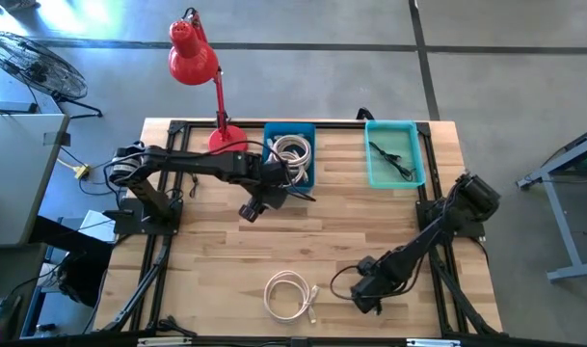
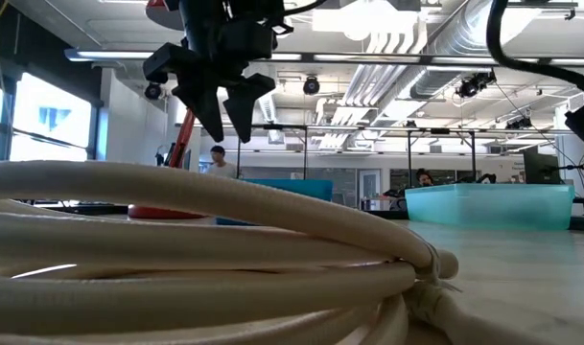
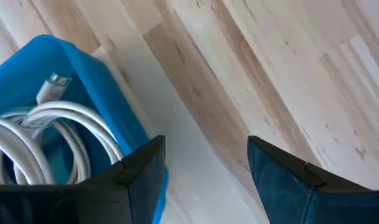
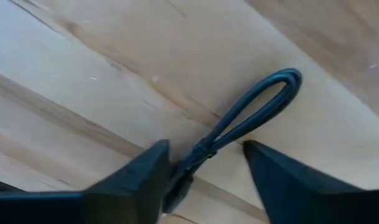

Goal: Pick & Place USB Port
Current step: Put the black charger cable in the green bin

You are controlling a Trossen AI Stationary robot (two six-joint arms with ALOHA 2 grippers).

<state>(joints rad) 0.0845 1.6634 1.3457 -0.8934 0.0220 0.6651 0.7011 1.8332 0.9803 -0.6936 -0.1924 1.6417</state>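
Observation:
A black cable [image 1: 343,278] lies on the wooden table near its front right, one folded loop [image 4: 264,99] stretched out flat. My right gripper [image 1: 363,299] points down over it, open, one finger on each side of the cable's bundled part [image 4: 195,158]. A white coiled cable [image 1: 288,294] lies on the table at the front centre. My left gripper [image 1: 253,207] hangs open above bare wood beside the blue bin [image 1: 289,154], which holds another white cable [image 3: 58,124]. It shows high above the table in the low view [image 2: 224,105]. My right gripper comes from above with its fingers astride the black cable, which lies flat on the table. The bundled part [image 4: 183,180] runs close along one finger [image 4: 155,171]; I cannot tell whether they touch.
A teal bin [image 1: 394,154] at the back right holds a black cable [image 1: 389,159]. A red desk lamp [image 1: 201,72] stands at the back left of the blue bin. Bare wood lies between the two arms in the table's middle.

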